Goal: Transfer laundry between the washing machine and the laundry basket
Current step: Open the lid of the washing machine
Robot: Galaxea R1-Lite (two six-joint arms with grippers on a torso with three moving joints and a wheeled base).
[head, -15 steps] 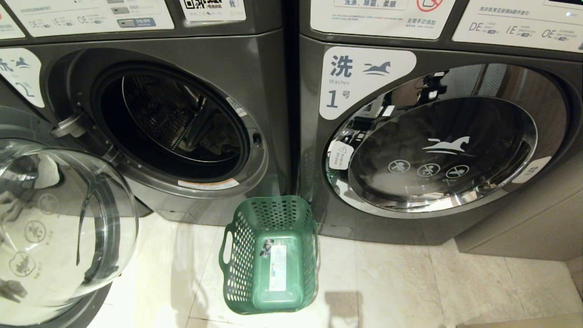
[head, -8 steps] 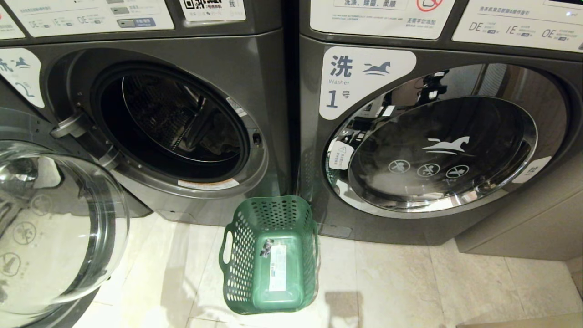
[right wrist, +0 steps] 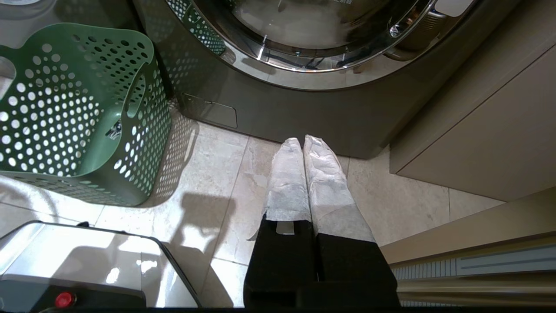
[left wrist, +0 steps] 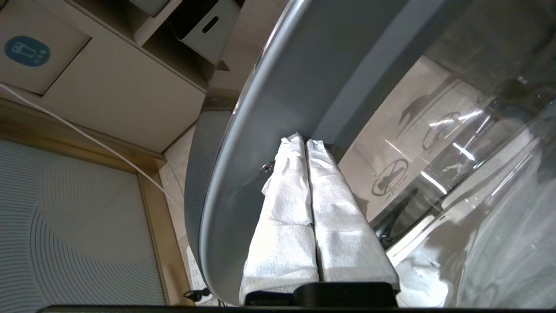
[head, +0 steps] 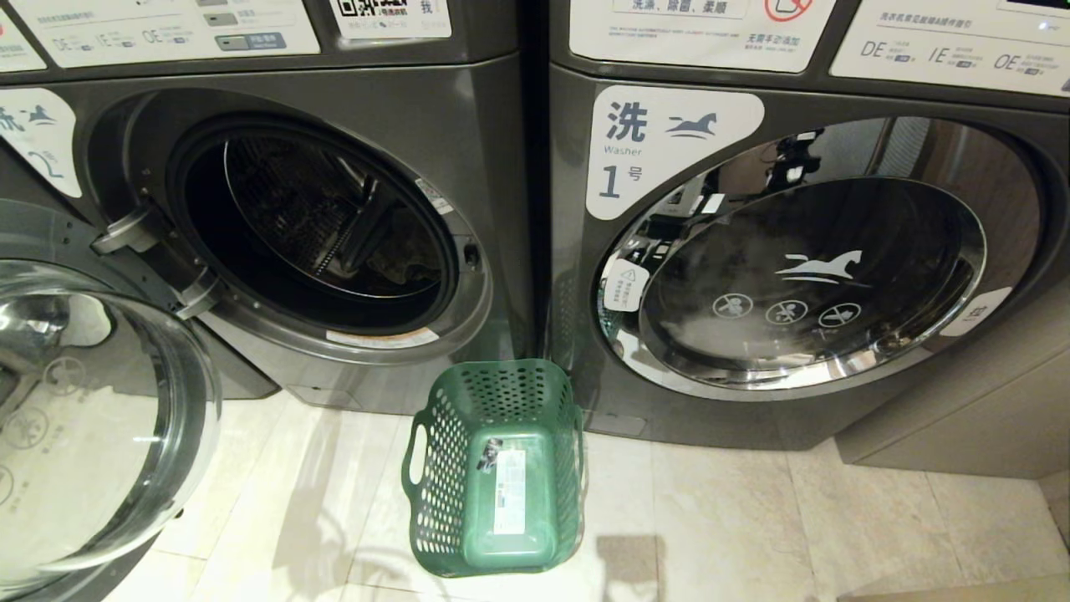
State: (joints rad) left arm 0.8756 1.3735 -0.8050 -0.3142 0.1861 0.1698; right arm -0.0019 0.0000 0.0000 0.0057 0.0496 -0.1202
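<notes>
A tiled laundry-room floor is seen, with two dark grey front-loaders side by side. The left gripper is shown with its cloth-wrapped jaws pressed together on nothing, tips set against the grey inner rim of the open door of the washing machine — so the door seems to be getting nudged wider, not gripped. The right gripper is parked low over the floor, jaws likewise closed and empty, near the like machine marked "1".

Further out, the laundry can be made out as a dim bundle deep in the drum, and the laundry basket is left empty on the floor just in front of the gap between the machines.

What could go wrong — the tips could probably slide off that smooth curved rim, and the door might be left hanging partway in the reach path. The basket could also get clipped when the arm is swung back toward the drum.
</notes>
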